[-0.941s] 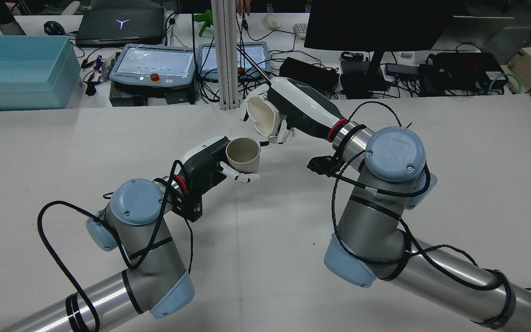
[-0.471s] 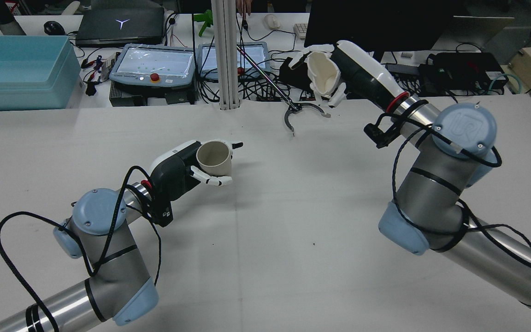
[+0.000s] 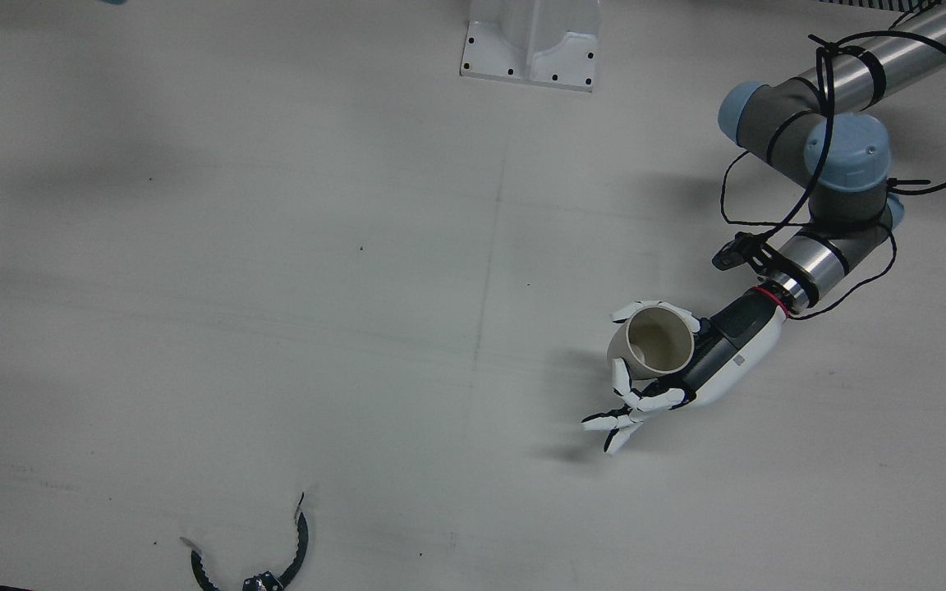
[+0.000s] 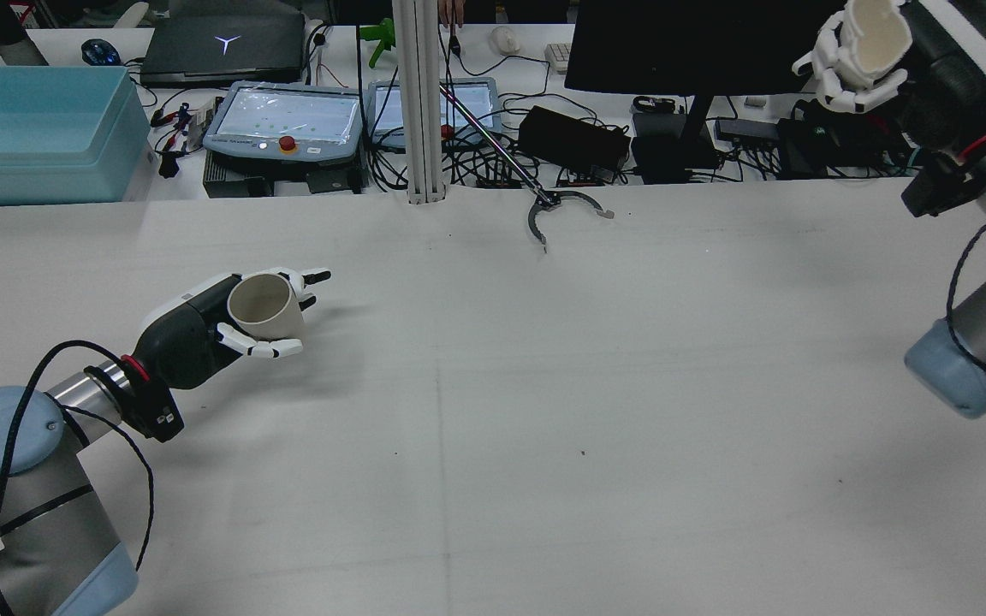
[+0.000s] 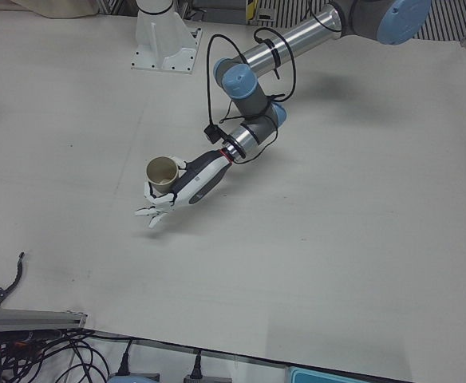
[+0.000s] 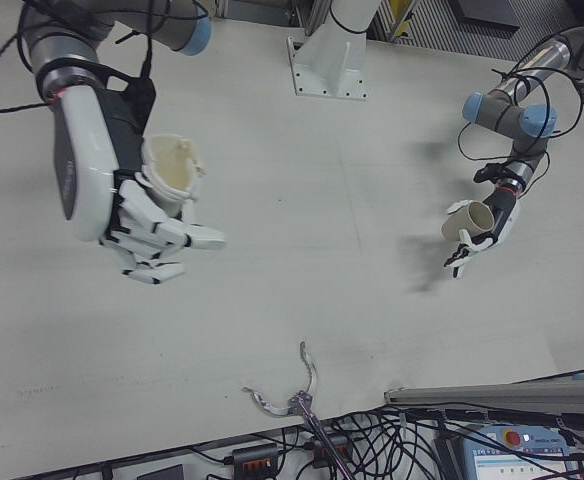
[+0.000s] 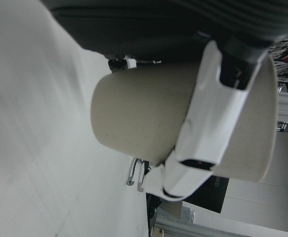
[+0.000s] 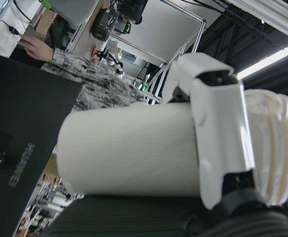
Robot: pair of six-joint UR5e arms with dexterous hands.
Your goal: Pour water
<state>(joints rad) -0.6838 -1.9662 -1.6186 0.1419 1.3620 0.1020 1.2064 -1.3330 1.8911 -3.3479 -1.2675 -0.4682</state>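
My left hand (image 4: 202, 329) is shut on a beige cup (image 4: 264, 306), held mouth up and slightly tilted low over the table's left half. The front view shows the cup (image 3: 658, 340) looking empty inside, with the hand (image 3: 707, 365) around its side. My right hand (image 4: 904, 60) is raised high at the far right, shut on a ribbed white cup (image 4: 874, 26) with its mouth up. The right-front view shows this hand (image 6: 122, 195) and the white cup (image 6: 174, 165) close up, well above the table. Fingers (image 7: 208, 133) wrap the beige cup (image 7: 144, 123) in the left hand view.
A black grabber claw (image 4: 560, 214) on a long rod lies at the table's far edge. Behind it are a blue bin (image 4: 31, 128), teach pendants (image 4: 283, 120), cables and a monitor (image 4: 698, 43). A post base (image 3: 532, 41) stands by the robot's side.
The two hands have moved apart from mid-table. The left hand carried the beige cup left. The right hand swung up and right, turning the white cup mouth up.
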